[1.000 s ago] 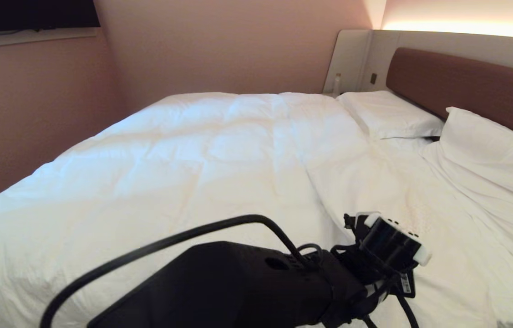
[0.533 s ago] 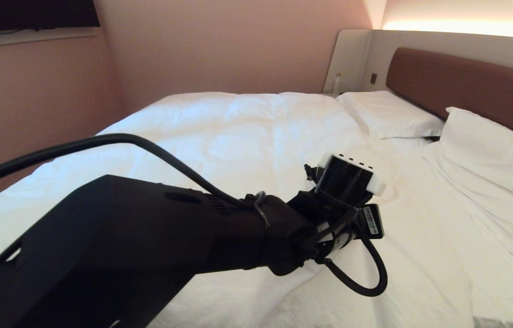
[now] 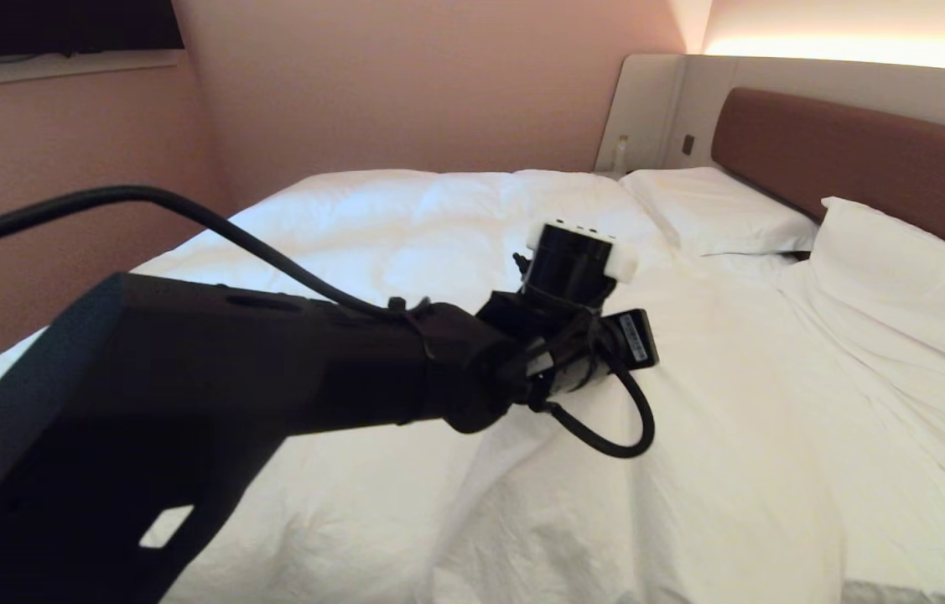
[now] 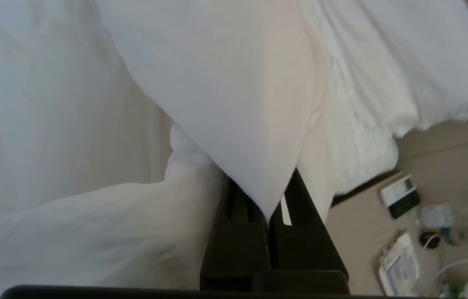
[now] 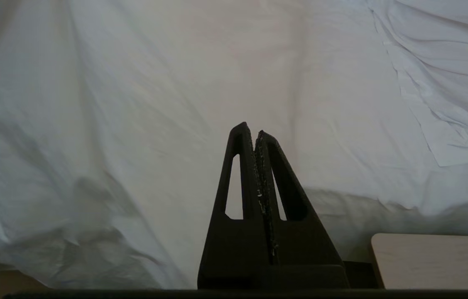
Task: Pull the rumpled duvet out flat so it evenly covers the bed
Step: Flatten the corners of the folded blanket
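- Head view: the duvet point(image 3: 405, 252) lies over the bed point(image 3: 849, 159), spread from about nine o'clock to the centre and back toward twelve.
- From the middle down to six o'clock, part of it rises in a tented ridge that runs up to the left arm's wrist.
- Right of that ridge, toward four o'clock, lies thinner wrinkled white sheet point(image 3: 900, 470).
- Two pillows sit by the brown headboard point(image 3: 858, 159): the far pillow point(image 3: 715, 210) at about one o'clock, the near pillow point(image 3: 916, 294) at three o'clock.
- The left arm point(image 3: 271, 377) reaches in from seven o'clock to the centre, a black cable point(image 3: 187, 210) looping over it. Its fingers are hidden behind the wrist here.
- Left wrist view: the left gripper point(image 4: 268, 216) has its jaws pressed together on a peaked fold of the duvet, which fans out from the tips toward twelve o'clock.
- More duvet bunches at eight o'clock. At three to five o'clock the floor point(image 4: 437, 149) shows beyond the bed's edge, with small devices point(image 4: 400, 195) and white cables scattered on it.
- Right wrist view: the right gripper point(image 5: 254, 135) has its jaws fully closed with nothing between them, pointing at white bedding that fills the frame from nine to three o'clock.
- A pale wooden surface point(image 5: 433, 259) sits at four o'clock, just beside the hanging bedding.
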{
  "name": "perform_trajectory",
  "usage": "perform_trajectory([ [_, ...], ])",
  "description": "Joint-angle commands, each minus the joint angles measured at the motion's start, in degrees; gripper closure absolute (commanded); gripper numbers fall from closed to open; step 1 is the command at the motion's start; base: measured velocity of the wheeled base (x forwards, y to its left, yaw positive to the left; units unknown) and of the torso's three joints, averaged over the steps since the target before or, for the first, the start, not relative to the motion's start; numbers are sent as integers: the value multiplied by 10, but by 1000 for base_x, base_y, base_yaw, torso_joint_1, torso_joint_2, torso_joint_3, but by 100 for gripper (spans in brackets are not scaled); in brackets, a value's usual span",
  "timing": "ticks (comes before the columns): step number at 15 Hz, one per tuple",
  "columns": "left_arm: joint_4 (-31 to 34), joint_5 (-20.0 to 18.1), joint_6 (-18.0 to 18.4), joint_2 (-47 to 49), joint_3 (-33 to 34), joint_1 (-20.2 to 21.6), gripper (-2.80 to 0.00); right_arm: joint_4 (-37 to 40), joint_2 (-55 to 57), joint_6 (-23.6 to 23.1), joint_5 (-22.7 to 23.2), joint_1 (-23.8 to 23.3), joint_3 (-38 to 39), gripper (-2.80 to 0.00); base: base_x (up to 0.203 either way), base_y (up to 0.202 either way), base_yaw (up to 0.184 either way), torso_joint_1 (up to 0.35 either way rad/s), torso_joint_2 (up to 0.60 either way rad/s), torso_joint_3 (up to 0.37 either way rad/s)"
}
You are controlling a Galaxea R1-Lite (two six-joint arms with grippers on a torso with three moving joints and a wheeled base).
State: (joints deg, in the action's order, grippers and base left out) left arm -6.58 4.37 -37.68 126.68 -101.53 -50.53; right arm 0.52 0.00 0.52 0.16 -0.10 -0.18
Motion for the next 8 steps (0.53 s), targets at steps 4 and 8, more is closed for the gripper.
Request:
perform_trajectory([
  [4, 5, -28, 1, -22, -23, 30, 0, 0, 1, 0, 0, 0, 0, 0, 0, 0, 0, 0, 0, 0],
  [8, 5, -45, 3, -21, -34, 26, 0, 0, 1, 0, 0, 0, 0, 0, 0, 0, 0, 0, 0, 0],
])
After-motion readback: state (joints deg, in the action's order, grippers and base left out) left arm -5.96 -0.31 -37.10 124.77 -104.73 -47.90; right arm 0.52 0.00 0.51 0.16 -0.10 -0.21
